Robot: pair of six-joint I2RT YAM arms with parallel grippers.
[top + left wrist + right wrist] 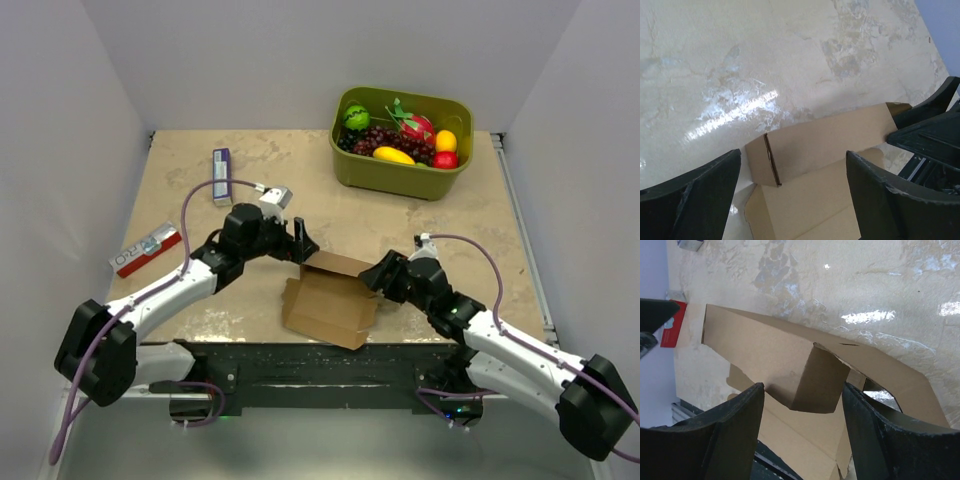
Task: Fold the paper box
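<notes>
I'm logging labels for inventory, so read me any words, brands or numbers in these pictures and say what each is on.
"RO": what the large letters on the white end of the red-and-white box seem to read; the rest is blurred.
Print on the purple-and-white box: too small to read.
The paper box: no print visible.

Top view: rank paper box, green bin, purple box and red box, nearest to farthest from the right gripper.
1. Paper box, at the right gripper.
2. Green bin, far right.
3. Purple box, far left.
4. Red box, left edge.
</notes>
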